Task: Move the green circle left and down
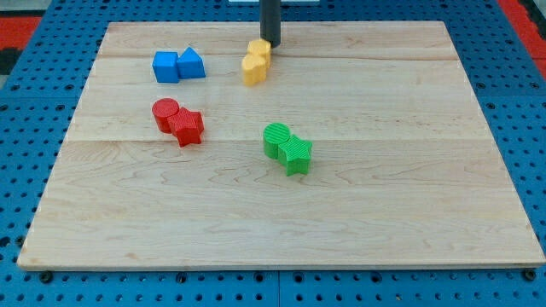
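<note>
We count eight little blocks on the wooden worktop [409,170]: two blue [165,66] [192,64], two yellow [259,50] [252,69], two red [165,113] [187,127], two green [276,140] [297,155].

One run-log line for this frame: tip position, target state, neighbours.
my tip: view's top, beside yellow blocks | green circle: mid-board, untouched, touching green star | red pair, blue pair: view's left

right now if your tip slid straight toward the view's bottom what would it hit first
My tip sits just above the yellow blocks, so it would probably meet the upper yellow block first, though it may only clip its right edge.
</note>
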